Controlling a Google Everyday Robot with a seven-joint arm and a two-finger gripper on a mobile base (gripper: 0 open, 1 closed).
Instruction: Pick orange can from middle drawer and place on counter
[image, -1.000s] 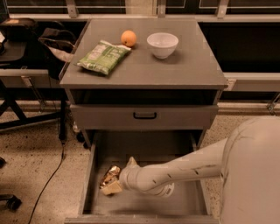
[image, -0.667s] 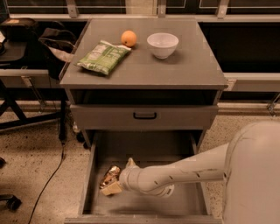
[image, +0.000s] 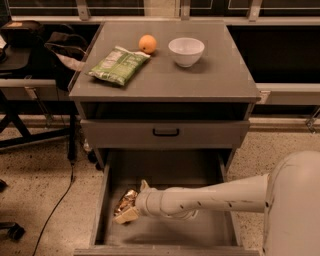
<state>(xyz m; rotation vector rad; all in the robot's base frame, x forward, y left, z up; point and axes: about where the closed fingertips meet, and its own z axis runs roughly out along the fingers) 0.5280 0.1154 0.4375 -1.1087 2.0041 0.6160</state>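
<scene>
The orange can (image: 123, 200), shiny golden and dented, lies on the floor of the open middle drawer (image: 210, 227), near its left wall. My gripper (image: 134, 201) is down inside the drawer, right at the can and touching it; the white arm reaches in from the lower right. The can rests low in the drawer, not lifted. The grey counter (image: 220, 75) is the cabinet's top, above the drawer.
On the counter stand a green snack bag (image: 118, 65), a round orange fruit (image: 147, 43) and a white bowl (image: 186, 51). A closed drawer front with a black handle (image: 166, 132) sits above the open drawer. Chairs and a cable are at the left.
</scene>
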